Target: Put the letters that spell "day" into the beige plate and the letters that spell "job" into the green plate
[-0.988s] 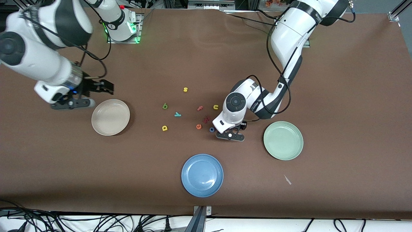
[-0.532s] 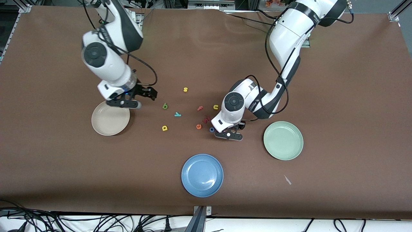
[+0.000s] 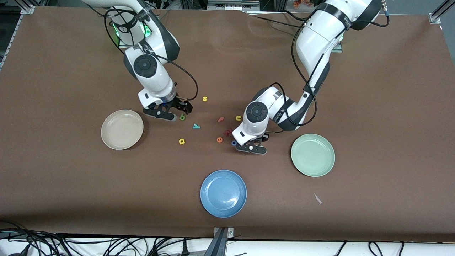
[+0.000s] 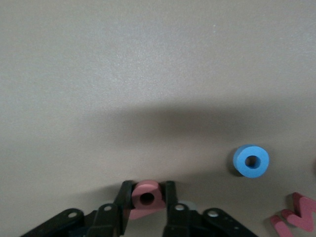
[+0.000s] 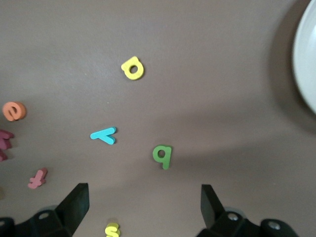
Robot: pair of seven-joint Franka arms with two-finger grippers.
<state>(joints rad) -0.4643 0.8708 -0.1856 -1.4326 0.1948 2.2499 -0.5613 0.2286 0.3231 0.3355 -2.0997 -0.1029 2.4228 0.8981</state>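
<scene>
My left gripper [image 4: 146, 190] is down at the table, shut on the salmon-red "b" [image 4: 146, 197], with one finger on each side of it. The blue "o" [image 4: 252, 161] lies apart, beside the left hand [image 3: 250, 147] in the front view. My right gripper [image 5: 143, 202] hangs open over the table by the green "d" [image 5: 162, 155]; the teal "y" [image 5: 103, 135] and yellow "a" [image 5: 132, 67] lie just past it. The beige plate [image 3: 122, 129] sits toward the right arm's end, holding nothing. The green plate [image 3: 312, 155] sits toward the left arm's end, also holding nothing.
A blue plate [image 3: 223, 193] lies nearest the front camera. Other loose letters sit mid-table: yellow "s" [image 3: 204, 99], yellow "u" [image 3: 238, 118], pink "t" [image 3: 221, 119], orange "e" [image 3: 219, 139] and a dark red letter [image 3: 228, 131]. A small scrap [image 3: 317, 198] lies near the green plate.
The right arm has swung from beside the beige plate in toward the middle letters, its gripper staying open. The left gripper has closed onto the "b" and shifted slightly.
</scene>
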